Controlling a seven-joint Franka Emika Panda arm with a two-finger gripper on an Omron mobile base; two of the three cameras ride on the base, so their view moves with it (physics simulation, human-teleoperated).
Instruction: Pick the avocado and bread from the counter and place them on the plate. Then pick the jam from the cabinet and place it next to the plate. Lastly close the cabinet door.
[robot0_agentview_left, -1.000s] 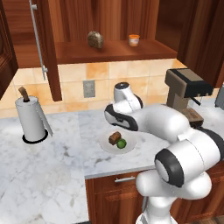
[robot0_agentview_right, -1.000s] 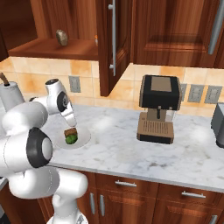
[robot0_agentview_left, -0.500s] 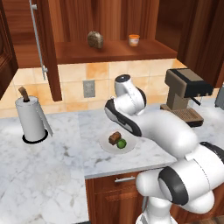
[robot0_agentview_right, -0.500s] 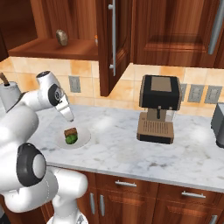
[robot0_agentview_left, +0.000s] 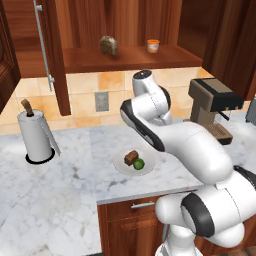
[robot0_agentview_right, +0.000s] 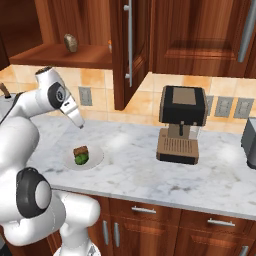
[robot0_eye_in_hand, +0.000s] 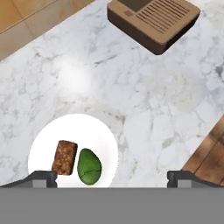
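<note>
The avocado (robot0_eye_in_hand: 89, 166) and the brown bread (robot0_eye_in_hand: 64, 157) lie side by side on the white plate (robot0_eye_in_hand: 74, 127), which rests on the marble counter (robot0_eye_in_hand: 153, 109). My gripper (robot0_eye_in_hand: 111, 178) hangs above the plate's right edge, open, with nothing between its fingertips. From the right base, the gripper (robot0_agentview_right: 79, 123) is raised above and behind the plate (robot0_agentview_right: 97, 156). The orange-lidded jam (robot0_agentview_left: 153, 46) stands on the cabinet shelf (robot0_agentview_left: 130, 59). The cabinet door (robot0_agentview_left: 54, 60) stands open at the left, its silver handle (robot0_agentview_left: 42, 45) facing out.
A speckled lump (robot0_agentview_left: 108, 45) sits on the shelf left of the jam. A coffee machine (robot0_agentview_left: 212, 105) stands to the right of the plate, a paper towel holder (robot0_agentview_left: 35, 137) to its left. A grey appliance (robot0_agentview_right: 248, 142) sits at the far right.
The arm has lifted, carrying the open gripper up and away from the plate. Bread and avocado stay on the plate.
</note>
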